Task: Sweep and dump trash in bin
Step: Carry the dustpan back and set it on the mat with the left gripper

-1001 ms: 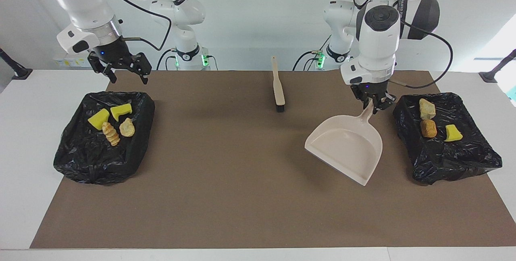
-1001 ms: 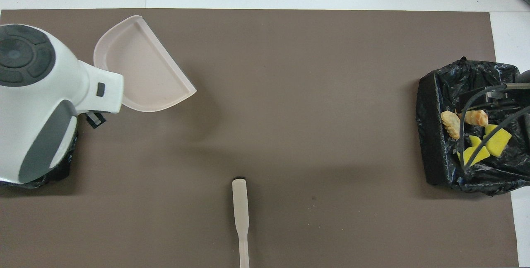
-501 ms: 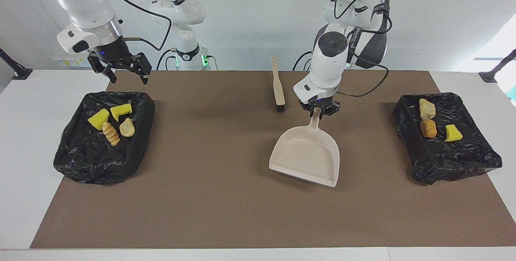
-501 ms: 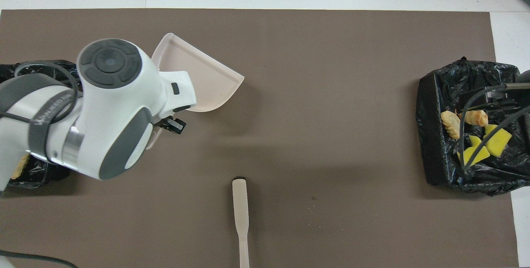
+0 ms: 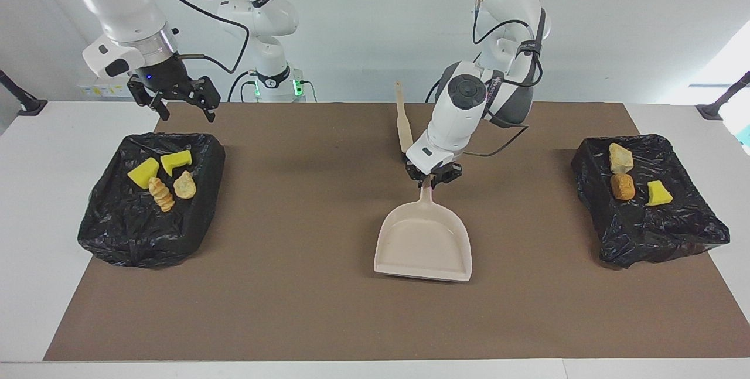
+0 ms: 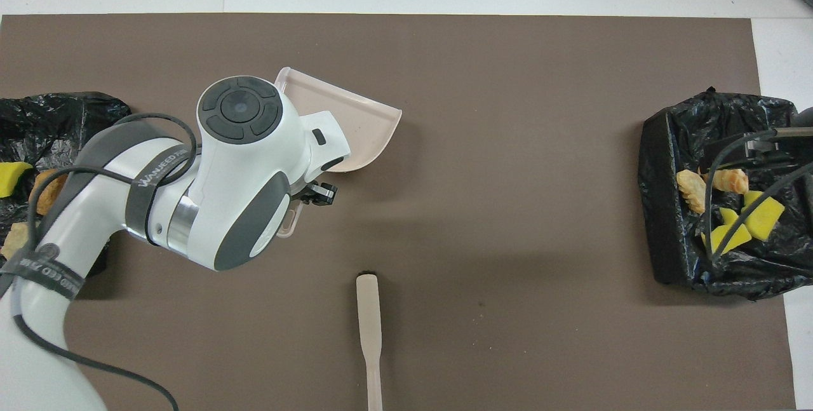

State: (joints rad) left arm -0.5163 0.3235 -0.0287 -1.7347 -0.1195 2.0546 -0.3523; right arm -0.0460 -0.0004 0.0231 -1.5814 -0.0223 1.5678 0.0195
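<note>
Because every scrap of trash already lies inside a liner, the brown mat [image 5: 328, 308] between the two bins is bare, and the tools sit where a finished sweep would leave them. Four pieces, two yellow foam wedges [image 5: 159, 168] and two tan bread-like lumps [image 5: 173, 190], rest in the black-lined bin [image 5: 146, 238] at the right arm's end of the mat, close to that short edge. Three more, a pale lump [image 5: 620, 158], an orange-brown lump [image 5: 622, 186] and a yellow-and-green sponge piece [image 5: 659, 193], lie in the second black-lined bin [image 5: 662, 238] at the left arm's end. Over the middle of the mat the left gripper [image 5: 432, 180] is clenched on the handle of the beige dustpan [image 5: 423, 244], which looks empty, its open lip turned toward the mat's edge away from the robots; I judge that it is held so to be set down near the centre. Whether the pan touches the mat I cannot tell. Just beside that gripper, the brush [image 5: 403, 127] lies flat on the mat near the robots' edge, handle toward them, held by nothing. Above the right arm's bin, the right gripper [image 5: 183, 106] hovers with fingers spread and empty, simply waiting clear of the work.
</note>
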